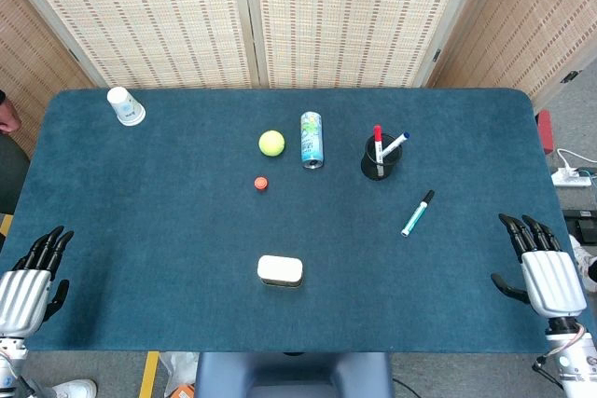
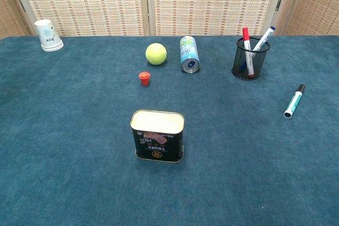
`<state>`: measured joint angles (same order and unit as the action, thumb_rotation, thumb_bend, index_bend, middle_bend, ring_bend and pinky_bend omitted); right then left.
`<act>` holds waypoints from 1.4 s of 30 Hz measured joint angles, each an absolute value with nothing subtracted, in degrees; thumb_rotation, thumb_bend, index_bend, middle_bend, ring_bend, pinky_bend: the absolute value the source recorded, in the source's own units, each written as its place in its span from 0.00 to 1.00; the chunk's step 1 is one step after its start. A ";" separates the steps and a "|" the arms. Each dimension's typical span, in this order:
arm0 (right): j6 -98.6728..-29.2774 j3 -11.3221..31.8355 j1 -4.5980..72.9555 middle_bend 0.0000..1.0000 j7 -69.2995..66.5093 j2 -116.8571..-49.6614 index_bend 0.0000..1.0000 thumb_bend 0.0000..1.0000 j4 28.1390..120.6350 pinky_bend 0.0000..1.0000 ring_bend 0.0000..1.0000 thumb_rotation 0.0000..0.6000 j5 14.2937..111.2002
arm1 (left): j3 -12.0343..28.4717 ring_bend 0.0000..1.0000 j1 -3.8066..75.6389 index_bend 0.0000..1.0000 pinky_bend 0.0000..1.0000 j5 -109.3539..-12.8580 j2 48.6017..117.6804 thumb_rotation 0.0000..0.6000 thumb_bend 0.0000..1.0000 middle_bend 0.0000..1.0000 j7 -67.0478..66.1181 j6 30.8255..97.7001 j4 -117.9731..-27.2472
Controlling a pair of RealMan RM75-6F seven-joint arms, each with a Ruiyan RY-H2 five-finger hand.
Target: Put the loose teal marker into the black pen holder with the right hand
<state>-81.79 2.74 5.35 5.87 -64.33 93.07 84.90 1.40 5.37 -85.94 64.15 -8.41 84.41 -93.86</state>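
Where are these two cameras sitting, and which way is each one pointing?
Head view: high above the table's near edge, looking steeply down on the blue table; the left robot hand and right robot hand show at the bottom corners, open and holding nothing.
Chest view: lower, near the table's near edge, looking across it toward the screens; none of the robot's body shows.
Both show: the teal marker, black pen holder, tennis ball.

We can read little here: the black rectangular tin can (image 2: 157, 142) carries a front label with print too small to make out, and the pale blue drink can (image 2: 189, 54) lying on its side likewise.
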 measured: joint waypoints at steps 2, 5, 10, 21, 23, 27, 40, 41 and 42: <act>-81.56 2.73 5.40 0.11 6.24 -64.24 0.00 0.14 93.27 0.14 0.05 1.00 84.70 | 1.43 0.07 5.33 0.01 0.34 -86.07 64.18 1.00 0.44 0.00 -8.44 84.63 -93.86; -81.20 2.75 5.53 0.12 6.87 -64.26 0.00 0.14 93.24 0.14 0.05 1.00 84.38 | 1.42 0.07 5.22 0.00 0.33 -86.22 64.28 1.00 0.44 0.00 -8.46 84.89 -93.76; -80.88 2.94 5.81 0.12 7.35 -64.57 0.01 0.14 92.80 0.14 0.05 1.00 84.07 | 1.31 0.07 5.23 0.01 0.33 -86.34 64.20 1.00 0.44 0.00 -8.35 84.77 -93.89; -76.62 4.26 10.32 0.15 8.83 -70.05 0.26 0.14 83.07 0.21 0.08 1.00 84.67 | 1.13 0.07 5.48 0.01 0.34 -85.70 63.50 1.00 0.44 0.00 -7.98 83.54 -94.69; -73.66 4.20 12.43 0.17 9.40 -71.41 0.28 0.14 79.97 0.22 0.10 1.00 85.23 | 1.00 0.07 5.47 0.01 0.34 -85.91 63.52 1.00 0.44 0.00 -8.05 83.56 -94.76; -69.18 3.90 16.65 0.18 9.87 -74.33 0.29 0.14 74.03 0.22 0.11 1.00 87.13 | 0.97 0.07 5.50 0.01 0.34 -85.85 63.55 1.00 0.44 0.00 -8.22 83.43 -94.82; -60.53 4.65 26.22 0.21 9.27 -85.03 0.37 0.14 60.21 0.27 0.13 1.00 88.80 | 1.36 0.07 5.82 0.02 0.34 -84.38 63.54 1.00 0.45 0.00 -8.43 82.44 -94.90; -59.96 4.80 26.63 0.21 9.21 -85.71 0.37 0.14 59.24 0.27 0.13 1.00 88.51 | 1.38 0.07 5.82 0.02 0.34 -84.31 63.54 1.00 0.45 0.00 -8.40 82.43 -94.90; -59.37 4.95 27.04 0.22 9.04 -86.37 0.37 0.14 58.28 0.27 0.13 1.00 88.16 | 1.40 0.07 5.83 0.02 0.34 -84.23 63.54 1.00 0.45 0.00 -8.38 82.36 -94.90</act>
<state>-59.37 4.95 27.04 9.04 -86.37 58.28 88.16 1.40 5.83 -84.23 63.54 -8.38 82.36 -94.90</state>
